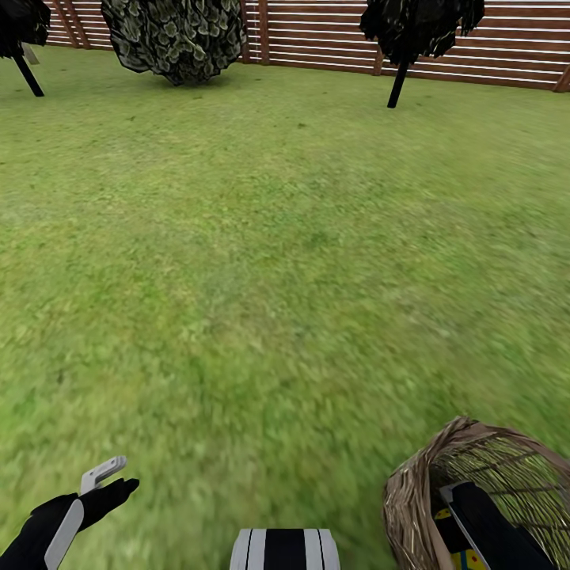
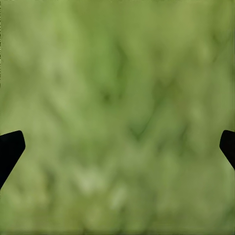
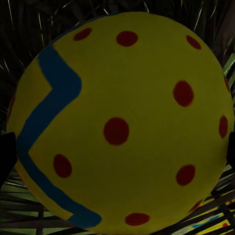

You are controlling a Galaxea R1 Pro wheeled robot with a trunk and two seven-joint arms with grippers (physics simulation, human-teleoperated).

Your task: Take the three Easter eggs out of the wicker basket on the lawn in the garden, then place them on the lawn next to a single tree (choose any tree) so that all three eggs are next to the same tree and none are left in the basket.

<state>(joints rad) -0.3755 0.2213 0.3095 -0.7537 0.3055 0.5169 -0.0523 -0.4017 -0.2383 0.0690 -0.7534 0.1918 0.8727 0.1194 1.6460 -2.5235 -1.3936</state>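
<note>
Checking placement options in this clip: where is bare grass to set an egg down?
Open lawn runs from the left gripper to the bush and fence. Crowded only inside the wicker basket, around the right arm and egg.

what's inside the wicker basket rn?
The right tool reaches into the wicker basket. One Easter egg sits close between its fingers; yellow patterned bits show beside it. Egg count hidden by arm and weave.

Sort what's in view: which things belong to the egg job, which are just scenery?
Job:
- basket, lower right on the lawn
- egg, inside the basket, close between the right gripper fingers
- another egg, partly visible beside it
- left gripper, open over grass

Scenery:
- round bush
- two dark thin-trunked trees
- slatted fence
</note>
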